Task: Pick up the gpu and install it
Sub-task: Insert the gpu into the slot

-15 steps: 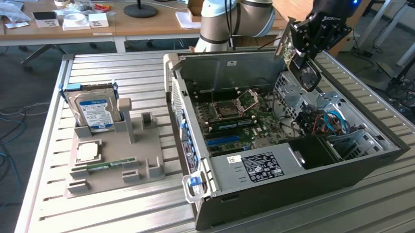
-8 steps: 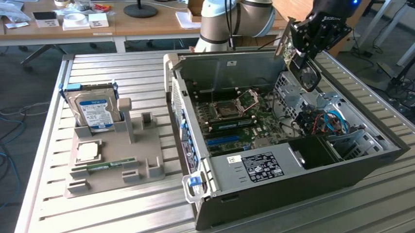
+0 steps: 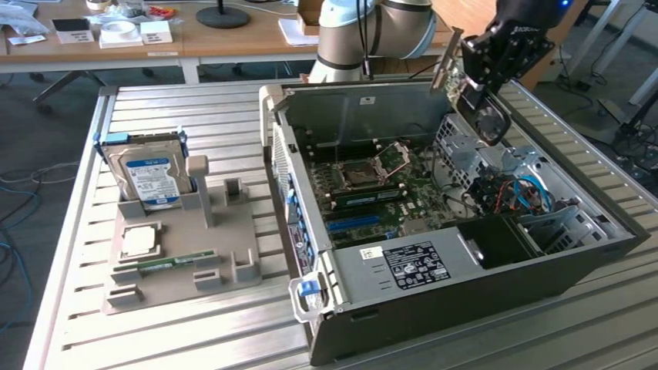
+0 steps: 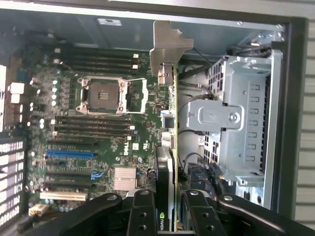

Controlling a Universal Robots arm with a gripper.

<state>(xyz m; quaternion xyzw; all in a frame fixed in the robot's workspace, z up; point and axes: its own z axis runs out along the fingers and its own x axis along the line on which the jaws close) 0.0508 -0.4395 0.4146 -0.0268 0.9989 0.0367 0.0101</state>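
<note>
My gripper [image 3: 491, 77] hangs over the far right part of the open computer case [image 3: 432, 277], shut on the gpu [image 3: 485, 116]. The card hangs on edge above the case's drive-cage side, clear of the motherboard [image 3: 375, 193], with its silver bracket [image 3: 451, 62] pointing toward the case's back wall. In the wrist view the gpu [image 4: 170, 162] appears edge-on between my black fingers [image 4: 142, 214], its bracket [image 4: 167, 46] at the far end. Below it lie the motherboard [image 4: 98, 128] and its blue expansion slot [image 4: 71, 154].
A grey drive cage [image 3: 483, 154] with blue cables fills the case's right side. On the slatted table at the exterior view's left, a tan holder [image 3: 185, 254] carries a blue-labelled hard drive [image 3: 152, 176], a CPU [image 3: 141, 240] and a green RAM stick [image 3: 165, 262].
</note>
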